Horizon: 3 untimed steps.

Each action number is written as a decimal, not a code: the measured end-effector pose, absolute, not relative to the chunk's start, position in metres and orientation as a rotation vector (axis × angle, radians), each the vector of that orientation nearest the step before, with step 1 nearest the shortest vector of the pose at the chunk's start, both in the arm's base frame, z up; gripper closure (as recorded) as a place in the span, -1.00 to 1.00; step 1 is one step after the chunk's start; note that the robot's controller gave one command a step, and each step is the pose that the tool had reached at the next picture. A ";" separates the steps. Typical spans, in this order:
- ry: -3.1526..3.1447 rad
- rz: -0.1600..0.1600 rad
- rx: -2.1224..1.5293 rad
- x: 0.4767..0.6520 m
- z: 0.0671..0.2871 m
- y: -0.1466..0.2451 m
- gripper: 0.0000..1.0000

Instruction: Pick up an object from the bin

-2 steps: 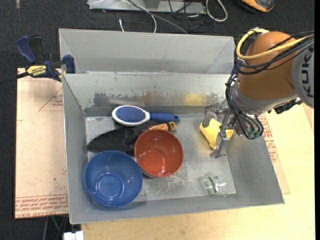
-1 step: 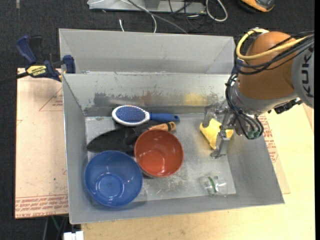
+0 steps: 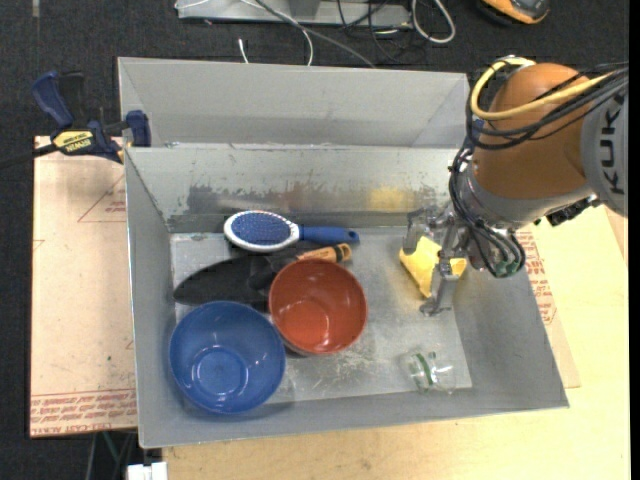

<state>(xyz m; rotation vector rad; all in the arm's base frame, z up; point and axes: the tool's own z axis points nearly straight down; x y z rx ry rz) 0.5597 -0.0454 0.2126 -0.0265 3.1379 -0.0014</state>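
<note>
My gripper (image 3: 428, 268) hangs at the right side of the bin, just under the orange-covered wrist. Its two metal fingers stand apart, so it is open. A yellow wedge-shaped thing (image 3: 417, 261) lies on the bin floor right at the fingers, one finger (image 3: 413, 236) behind it and the other in front; the wrist hides its right part. Whether the fingers touch it I cannot tell. A small clear and green thing (image 3: 427, 369) lies on the floor in front of the gripper.
Left of the gripper sit a red bowl (image 3: 317, 308) and a blue bowl (image 3: 225, 357), side by side. Behind them lie a blue oval brush (image 3: 262, 231) with a blue handle, a black flat thing (image 3: 222, 281) and an orange piece (image 3: 325, 254).
</note>
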 end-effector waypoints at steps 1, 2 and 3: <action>3.124 0.002 -0.259 0.538 0.252 0.021 -1.00; 3.147 -0.005 -0.104 0.572 0.181 -0.042 -1.00; 3.112 0.002 -0.343 0.495 0.194 0.043 -1.00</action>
